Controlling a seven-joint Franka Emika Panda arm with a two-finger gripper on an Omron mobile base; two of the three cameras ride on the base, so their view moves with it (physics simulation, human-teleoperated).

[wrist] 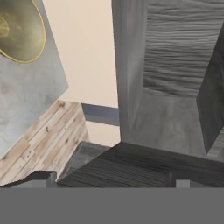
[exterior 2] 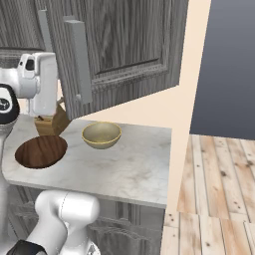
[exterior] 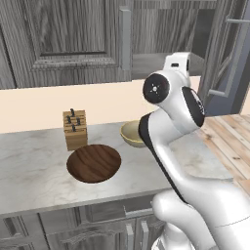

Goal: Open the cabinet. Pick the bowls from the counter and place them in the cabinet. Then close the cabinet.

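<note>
The cabinet hangs on the wall above the desk, and its right door stands swung wide open, the long bar handle on its edge facing out; the left door is shut. Inside the open half I can see a bare grey shelf with dark grain walls around it, and nothing sitting on it. Both bowls are down on the desk, neither holding anything: the wide brown bowl lies near the front edge, and the deeper tan bowl sits behind and to the right of it, close by but not touching. A wooden knife block stands just behind the brown bowl, against the wall. The arm rises from below the desk front, bends at a raised elbow, and carries the hand up to the height of the cabinet's lower edge, in front of the opening and beside the door handle. From the hand's own camera the tan bowl shows well below and off to one side, far apart from the jaws, while the cabinet's floor lies straight ahead. Only the dark fingertips peek up at the frame's foot; they hold nothing that I can see, and how wide they stand I cannot tell.
</note>
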